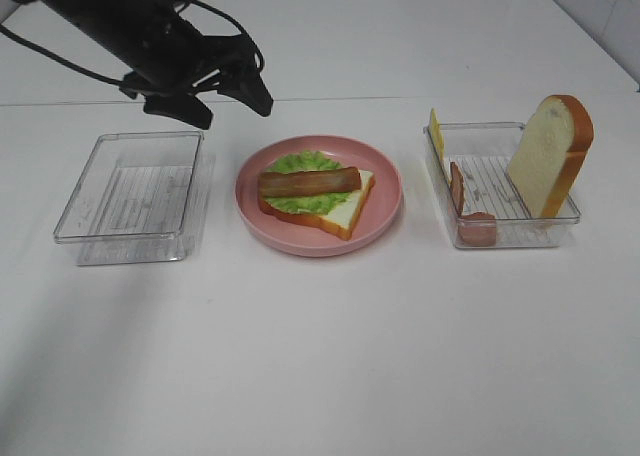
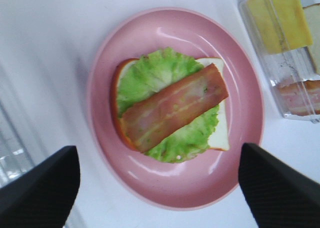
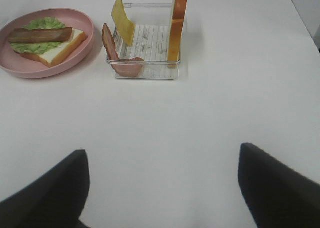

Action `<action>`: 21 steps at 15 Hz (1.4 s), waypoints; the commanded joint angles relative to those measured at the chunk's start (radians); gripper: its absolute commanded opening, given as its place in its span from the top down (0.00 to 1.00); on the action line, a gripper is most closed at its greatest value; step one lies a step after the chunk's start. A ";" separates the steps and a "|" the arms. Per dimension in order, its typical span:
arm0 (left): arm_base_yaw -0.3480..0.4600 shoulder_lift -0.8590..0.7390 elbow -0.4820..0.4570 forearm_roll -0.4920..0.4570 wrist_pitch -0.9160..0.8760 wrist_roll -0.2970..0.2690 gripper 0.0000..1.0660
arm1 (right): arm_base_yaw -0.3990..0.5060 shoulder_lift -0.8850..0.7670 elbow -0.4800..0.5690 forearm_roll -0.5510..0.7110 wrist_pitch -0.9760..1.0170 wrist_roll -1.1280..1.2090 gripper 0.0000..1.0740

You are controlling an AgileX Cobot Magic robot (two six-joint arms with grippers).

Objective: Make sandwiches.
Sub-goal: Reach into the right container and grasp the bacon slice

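Note:
A sandwich [image 1: 315,191] lies open on the pink plate [image 1: 392,181]: one bread slice, a green lettuce leaf [image 2: 150,75] and a brown bacon strip [image 2: 175,107] on top. My left gripper [image 1: 233,111] hovers above the table just behind and to the left of the plate, open and empty; its wrist view looks straight down on the sandwich [image 2: 170,108]. The right gripper [image 3: 160,188] is outside the exterior high view. It is open and empty above bare table, well short of the right tray [image 3: 150,74]. The sandwich [image 3: 45,38] also shows in its view.
The clear right tray [image 1: 520,234] holds an upright bread slice [image 1: 548,156], a yellow cheese square [image 1: 436,131] and a bacon strip [image 1: 477,228] draped over its wall. An empty clear tray [image 1: 130,191] stands left of the plate.

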 commanded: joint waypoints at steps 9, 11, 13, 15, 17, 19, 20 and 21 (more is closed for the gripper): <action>-0.001 -0.508 0.003 0.444 0.459 -0.268 0.23 | -0.007 -0.014 0.003 0.007 -0.011 -0.006 0.27; -0.001 -0.635 0.075 0.488 0.478 -0.284 0.23 | -0.007 -0.014 0.003 0.007 -0.011 -0.006 0.27; -0.001 -0.799 0.191 0.490 0.478 -0.283 0.23 | -0.007 -0.014 0.003 0.007 -0.011 -0.006 0.27; -0.001 -0.971 0.334 0.488 0.472 -0.283 0.24 | -0.007 -0.014 0.003 0.007 -0.011 -0.006 0.27; -0.001 -1.094 0.427 0.488 0.464 -0.277 0.24 | -0.007 -0.014 0.003 0.007 -0.011 -0.006 0.27; -0.001 -1.256 0.541 0.488 0.463 -0.274 0.24 | -0.007 -0.014 0.003 0.007 -0.011 -0.006 0.27; -0.001 -1.381 0.625 0.485 0.456 -0.250 0.24 | -0.007 -0.014 0.003 0.007 -0.011 -0.006 0.27; -0.001 -1.470 0.677 0.484 0.451 -0.236 0.24 | -0.007 -0.014 0.003 0.007 -0.011 -0.006 0.27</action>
